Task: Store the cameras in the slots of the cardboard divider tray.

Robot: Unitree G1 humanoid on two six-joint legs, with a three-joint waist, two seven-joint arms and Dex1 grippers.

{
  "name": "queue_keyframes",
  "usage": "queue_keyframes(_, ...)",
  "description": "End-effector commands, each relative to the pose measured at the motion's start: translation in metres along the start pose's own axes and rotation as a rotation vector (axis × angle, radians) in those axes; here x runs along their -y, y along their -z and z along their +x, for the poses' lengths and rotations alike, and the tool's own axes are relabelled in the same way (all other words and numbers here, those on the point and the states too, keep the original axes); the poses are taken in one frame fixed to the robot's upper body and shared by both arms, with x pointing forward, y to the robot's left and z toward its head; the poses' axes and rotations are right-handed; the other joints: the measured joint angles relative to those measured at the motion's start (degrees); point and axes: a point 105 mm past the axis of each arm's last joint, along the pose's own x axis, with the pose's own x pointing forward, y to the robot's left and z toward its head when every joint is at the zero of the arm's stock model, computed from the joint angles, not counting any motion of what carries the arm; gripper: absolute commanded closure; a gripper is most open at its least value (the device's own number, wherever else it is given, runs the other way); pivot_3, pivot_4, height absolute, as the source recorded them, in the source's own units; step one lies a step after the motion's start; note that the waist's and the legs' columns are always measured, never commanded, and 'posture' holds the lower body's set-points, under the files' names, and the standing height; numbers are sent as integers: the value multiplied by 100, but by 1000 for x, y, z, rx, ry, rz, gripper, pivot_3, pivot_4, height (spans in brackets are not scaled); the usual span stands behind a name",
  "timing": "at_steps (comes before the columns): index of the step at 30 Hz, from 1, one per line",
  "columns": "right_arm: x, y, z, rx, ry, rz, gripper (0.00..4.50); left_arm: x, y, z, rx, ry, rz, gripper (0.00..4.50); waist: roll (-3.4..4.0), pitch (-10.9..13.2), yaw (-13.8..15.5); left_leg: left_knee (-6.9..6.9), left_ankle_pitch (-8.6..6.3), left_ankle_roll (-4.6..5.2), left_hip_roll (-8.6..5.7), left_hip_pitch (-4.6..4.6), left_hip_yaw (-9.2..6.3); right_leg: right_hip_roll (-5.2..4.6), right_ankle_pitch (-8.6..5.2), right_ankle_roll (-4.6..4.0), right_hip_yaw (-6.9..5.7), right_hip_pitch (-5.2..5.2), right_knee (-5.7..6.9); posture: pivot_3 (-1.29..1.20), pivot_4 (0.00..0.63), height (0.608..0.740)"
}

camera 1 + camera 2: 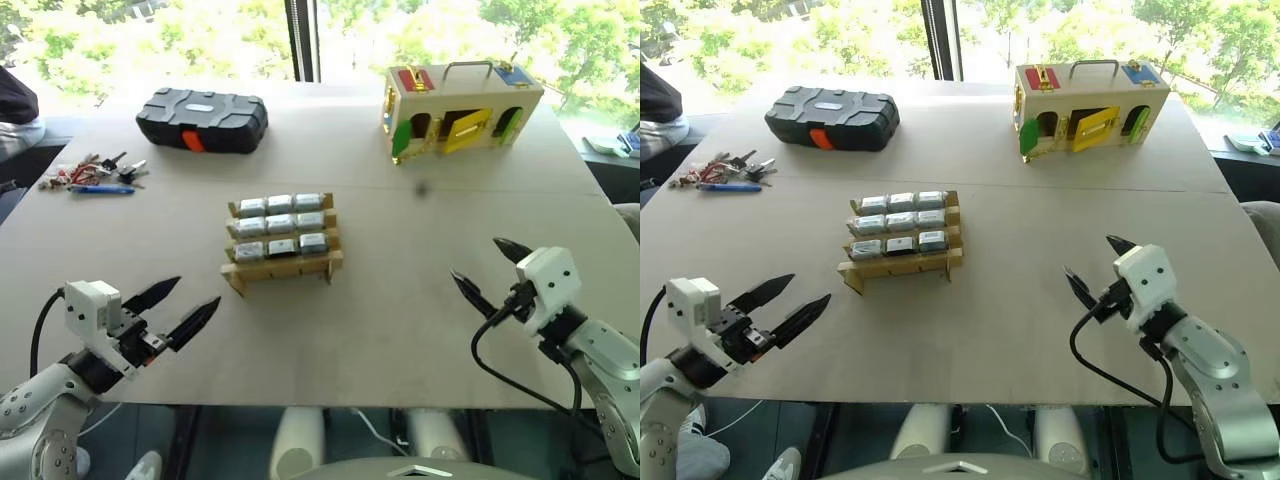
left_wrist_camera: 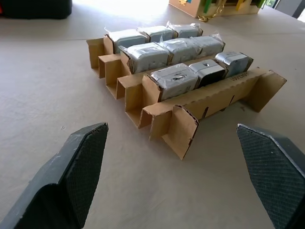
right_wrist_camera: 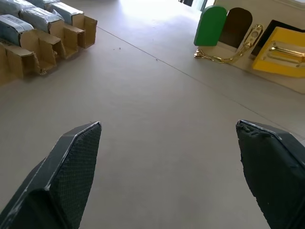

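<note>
All nine slots of the cardboard divider tray (image 1: 283, 262) hold cameras (image 1: 281, 223). The left tool (image 1: 178, 307) and right tool (image 1: 491, 268) hang released and empty; best keep them clear of the tray.

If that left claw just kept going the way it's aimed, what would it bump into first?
Most likely the tray full of cameras: the left gripper points across bare table straight at its near corner, fingers open. Its height over the table is hard to judge.

Table (image 1: 420, 300) — tray (image 1: 283, 266), case (image 1: 202, 119), keys (image 1: 95, 175)
</note>
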Motion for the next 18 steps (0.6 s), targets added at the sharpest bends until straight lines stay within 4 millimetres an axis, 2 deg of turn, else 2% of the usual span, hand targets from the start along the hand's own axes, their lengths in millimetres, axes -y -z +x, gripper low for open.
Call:
queue_keyframes(1,2,-11,-12,18,44,-17,0,-2,-5,-1,15,15,28,48,0,0,-10,-2,0,0,0,0,1,0,0,0,0,0,-1,0,150,740)
queue_keyframes(18,-9,-1,-29,-24,90,55,0,-7,4,-7,-54,36,15,48,1,-2,-30,-51,-2,-2,1,2,-3,-18,-1,0,1,-10,-38,0,150,740)
